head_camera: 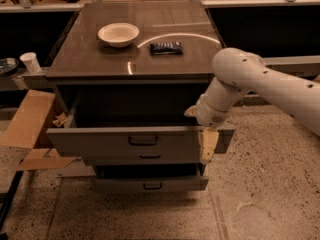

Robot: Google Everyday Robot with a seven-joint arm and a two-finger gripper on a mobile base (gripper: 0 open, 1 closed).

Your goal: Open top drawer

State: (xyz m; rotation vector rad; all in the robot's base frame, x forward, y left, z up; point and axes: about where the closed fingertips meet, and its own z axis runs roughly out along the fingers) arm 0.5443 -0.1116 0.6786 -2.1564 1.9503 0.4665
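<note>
The top drawer point(100, 142) is a wide grey drawer with a small black bar handle point(143, 140). It stands pulled out from the cabinet, and its dark inside shows behind the front. My gripper point(206, 138) is at the right end of the drawer front, over its upper edge, right of the handle. The white arm point(260, 81) reaches in from the right. Two narrower grey drawers sit below: the middle one point(125, 159) is out a little, and the bottom one point(150, 185) is out slightly further.
On the cabinet top point(90, 64) are a white bowl point(118, 34) and a dark packet point(166, 47). A paper cup point(31, 62) stands on a ledge at the left. Cardboard pieces point(27, 119) lie on the floor left of the drawers.
</note>
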